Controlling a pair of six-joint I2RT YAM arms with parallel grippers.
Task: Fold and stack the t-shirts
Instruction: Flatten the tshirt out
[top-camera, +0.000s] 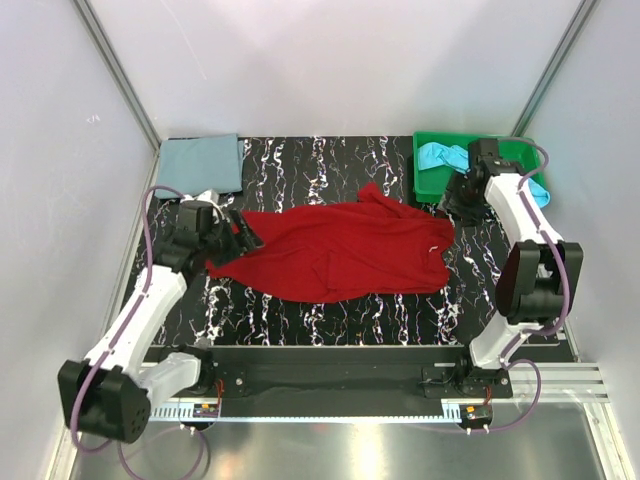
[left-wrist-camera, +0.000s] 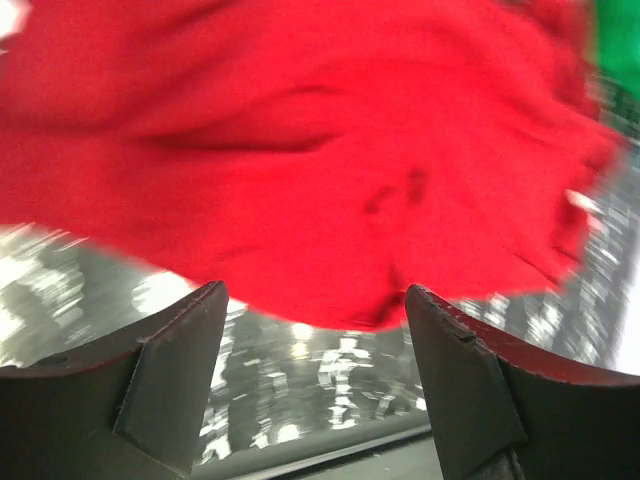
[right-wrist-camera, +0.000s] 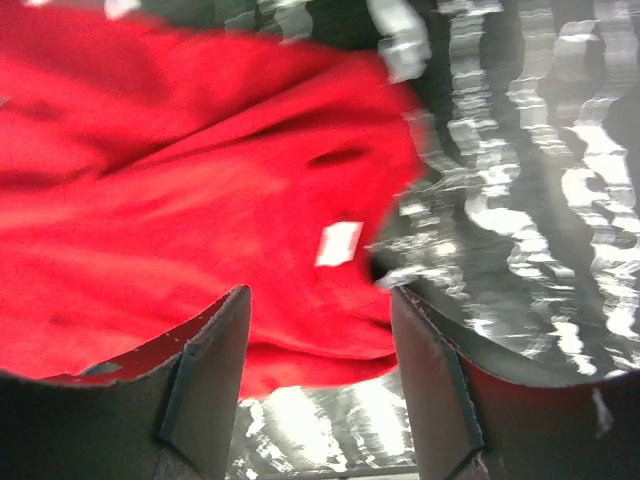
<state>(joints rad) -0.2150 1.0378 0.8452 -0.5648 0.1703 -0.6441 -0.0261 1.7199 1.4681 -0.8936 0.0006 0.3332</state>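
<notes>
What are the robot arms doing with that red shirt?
Two robot arms are folding t-shirts. The red shirt lies crumpled between them, one arm at each end. The left gripper and right gripper have open jaws and hold nothing. A grey-blue shirt lies folded at the far left corner; a turquoise shirt sits in the green tray.

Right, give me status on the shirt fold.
Left tool, right tool open, empty. Deep red cloth t-shirt spread mid-table, unfolded. Grey-blue t-shirt folded far left; turquoise t-shirt in green plastic tray. Nothing obstructing.
</notes>
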